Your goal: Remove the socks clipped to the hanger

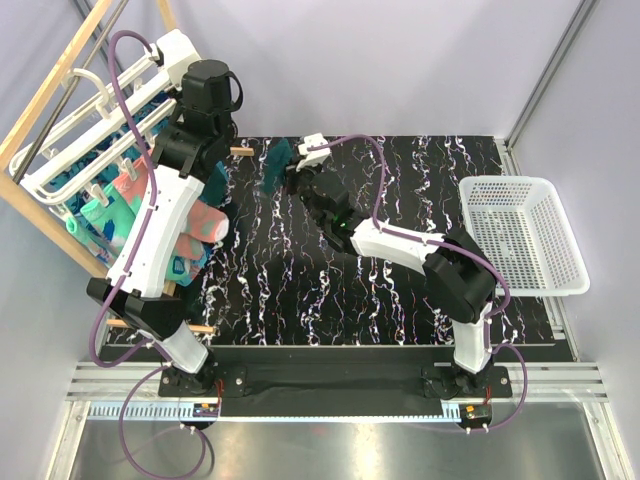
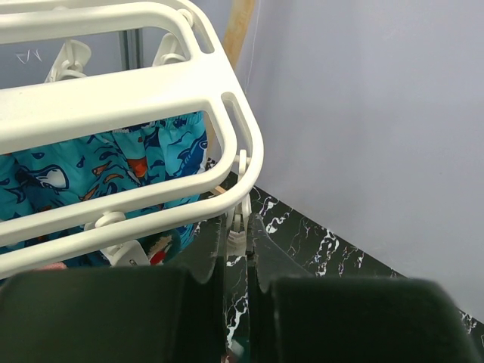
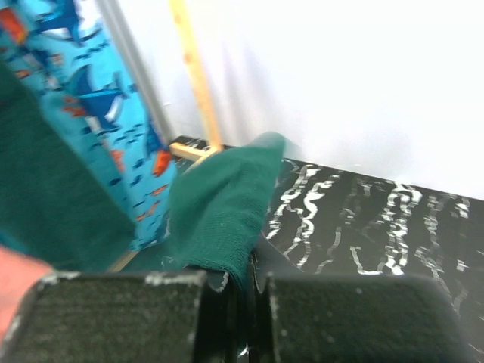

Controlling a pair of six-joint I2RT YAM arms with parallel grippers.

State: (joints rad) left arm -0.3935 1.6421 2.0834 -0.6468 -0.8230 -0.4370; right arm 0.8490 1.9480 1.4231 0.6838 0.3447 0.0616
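Note:
The white hanger [image 1: 100, 115] hangs at the far left with several socks clipped under it: coral-pink [image 1: 128, 187], mint-green [image 1: 92, 215] and blue patterned ones [image 2: 91, 166]. My left gripper [image 2: 239, 228] is at the hanger's [image 2: 151, 91] far corner, shut on a small white clip [image 2: 238, 240] dangling from the rim. In the top view this gripper [image 1: 222, 165] is mostly hidden under its wrist. My right gripper [image 3: 253, 261] is shut on the edge of a dark teal sock [image 3: 219, 200] [image 1: 275, 165], held above the table beside the hanger.
A wooden pole frame [image 1: 55, 90] carries the hanger; one of its poles [image 3: 193, 68] stands close behind the held sock. A white mesh basket [image 1: 505, 181] sits at the right of the black marbled table [image 1: 400, 290]. Pale walls close off the back.

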